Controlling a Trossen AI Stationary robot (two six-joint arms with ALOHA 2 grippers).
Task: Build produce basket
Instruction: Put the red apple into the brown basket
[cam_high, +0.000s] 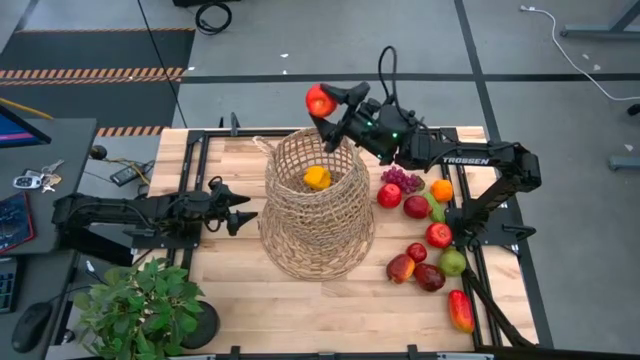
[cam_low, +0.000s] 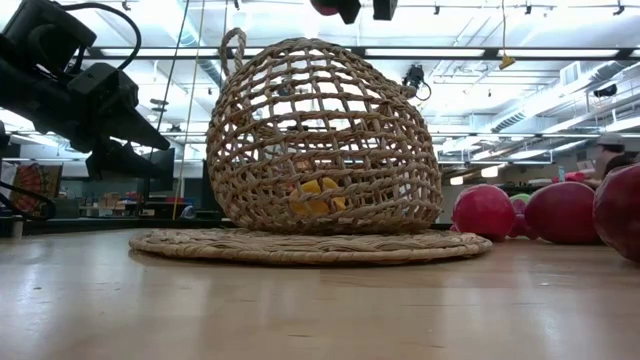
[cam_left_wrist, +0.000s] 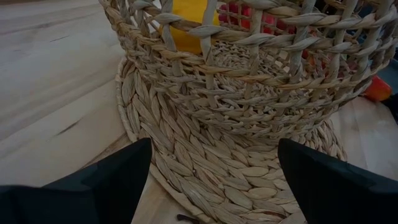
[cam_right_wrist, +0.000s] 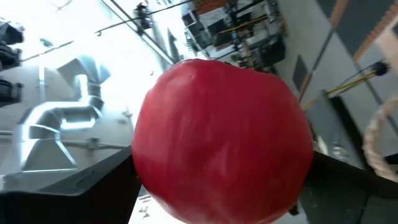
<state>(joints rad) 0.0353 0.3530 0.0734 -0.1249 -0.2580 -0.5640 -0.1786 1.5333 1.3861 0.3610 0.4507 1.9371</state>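
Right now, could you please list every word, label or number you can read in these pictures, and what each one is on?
"TROSSEN": white letters on the right arm, high view.
Shelves and signs in the room behind, low and right wrist views: too blurred to read.
Nothing readable on the basket, fruit or table.

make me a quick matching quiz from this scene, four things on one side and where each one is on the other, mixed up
Things:
1. red apple
2. yellow pepper
3. left gripper
4. purple grapes

Places:
A. on the table to the right of the basket
B. inside the basket, at the bottom
C. held in the right gripper above the basket's far rim
D. open, low beside the basket's left side

Pairs: 1-C, 2-B, 3-D, 4-A
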